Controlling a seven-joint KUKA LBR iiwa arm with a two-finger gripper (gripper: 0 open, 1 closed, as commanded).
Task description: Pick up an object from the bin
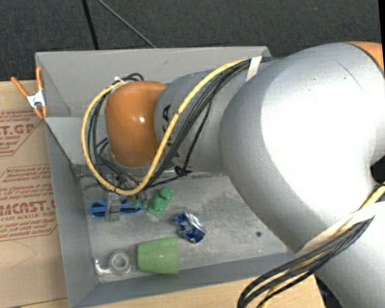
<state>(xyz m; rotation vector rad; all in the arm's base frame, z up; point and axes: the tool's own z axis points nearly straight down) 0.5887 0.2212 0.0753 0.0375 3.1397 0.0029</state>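
My gripper (pixel 115 185) hangs low at the left of the bin floor, mostly hidden under the arm's orange cover. Right below it lies a small blue piece (pixel 103 210) with a grey part across its middle. I cannot tell whether the gripper touches it. A small green block (pixel 160 202) lies just to the right of the blue piece. Further right and nearer the front is a crumpled blue and white thing (pixel 190 227).
Along the bin's front wall a pale green cup (pixel 157 257) lies on its side, with a clear ring-shaped piece (pixel 116 263) to its left. The big silver arm and its cables cover the back and right of the bin.
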